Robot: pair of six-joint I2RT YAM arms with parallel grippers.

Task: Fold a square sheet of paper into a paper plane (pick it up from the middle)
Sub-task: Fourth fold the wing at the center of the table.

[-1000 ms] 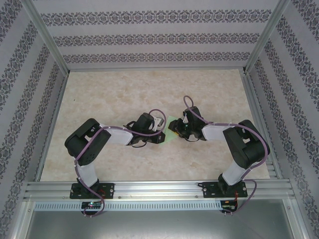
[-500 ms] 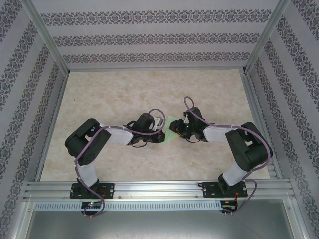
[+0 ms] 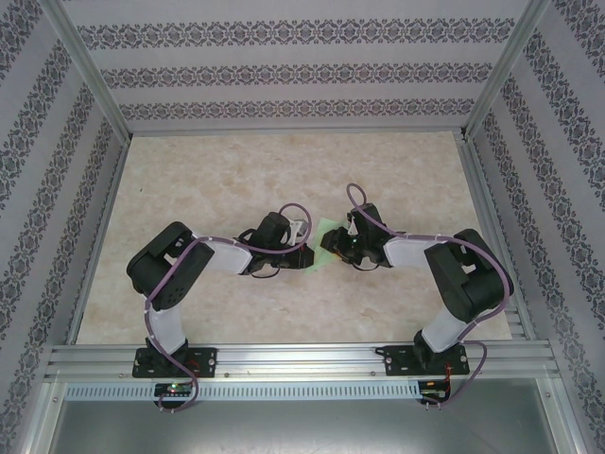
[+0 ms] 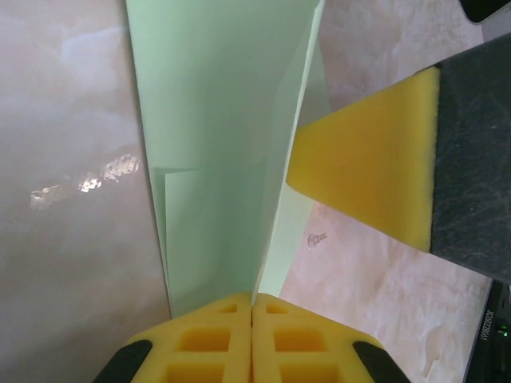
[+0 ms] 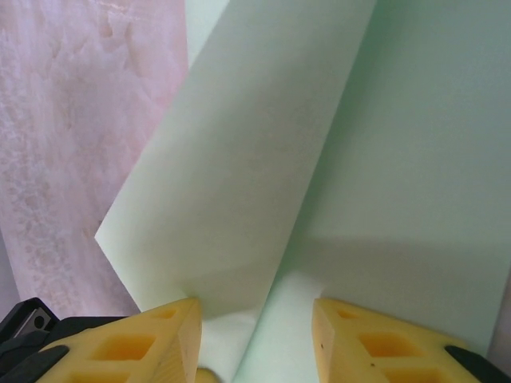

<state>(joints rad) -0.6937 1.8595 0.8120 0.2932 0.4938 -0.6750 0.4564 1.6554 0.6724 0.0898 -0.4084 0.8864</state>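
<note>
Pale green creased paper [image 4: 215,120], long axis running away from left pincer [image 4: 252,307]

Pale mint-green folded paper sheet [image 3: 329,241] lies mid-way across the beige marbled surface [image 3: 236,170], between both arms. At its left edge the left gripper [image 3: 305,255], jaws pinched on its raised crease; at its right the right gripper [image 3: 342,248], jaws apart, straddling a fold.

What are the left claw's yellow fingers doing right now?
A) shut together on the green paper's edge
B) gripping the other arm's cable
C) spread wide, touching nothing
A: the left gripper has its jaws shut with no gap, and the folded square sheet of paper runs in between them.
</note>
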